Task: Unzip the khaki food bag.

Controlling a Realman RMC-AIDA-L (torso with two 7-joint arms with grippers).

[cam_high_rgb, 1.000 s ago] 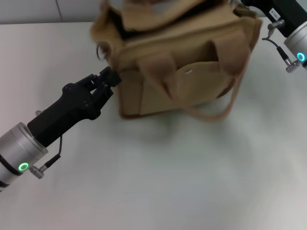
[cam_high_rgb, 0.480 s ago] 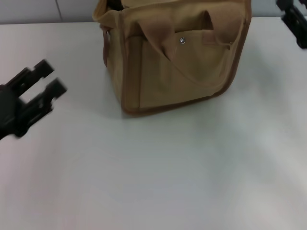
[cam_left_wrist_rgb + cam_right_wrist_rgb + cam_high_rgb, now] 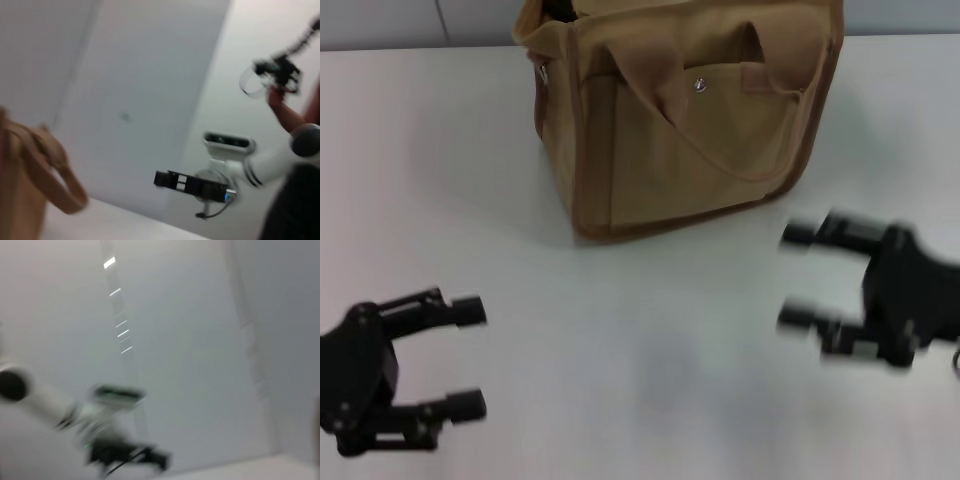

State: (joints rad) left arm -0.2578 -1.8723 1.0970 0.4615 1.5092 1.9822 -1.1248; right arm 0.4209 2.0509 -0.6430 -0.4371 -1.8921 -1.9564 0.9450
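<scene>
Here the khaki food bag (image 3: pixel 685 115) stands upright at the far middle of the white table (image 3: pixel 650 370), one bag only. Its top flap is parted near the left corner, showing a dark gap, but what lies inside cannot be made out. One looped strap handle droops over the front face, where a pocket carries a single metal snap (image 3: pixel 699 85). Darker brown trim runs along the edges and the base.

The left tool (image 3: pixel 468 357) sits low at the near left of the table, well apart from the bag, its two fingers spread wide with nothing between them. The right tool (image 3: pixel 798 275) is at the near right, also apart from the bag and blurred; its two fingers are likewise spread and hold nothing. Both tools point inward across the table toward each other.

In the left wrist view a handle of the bag (image 3: pixel 47 167) shows at one edge, with the right tool (image 3: pixel 162 179) farther off.
</scene>
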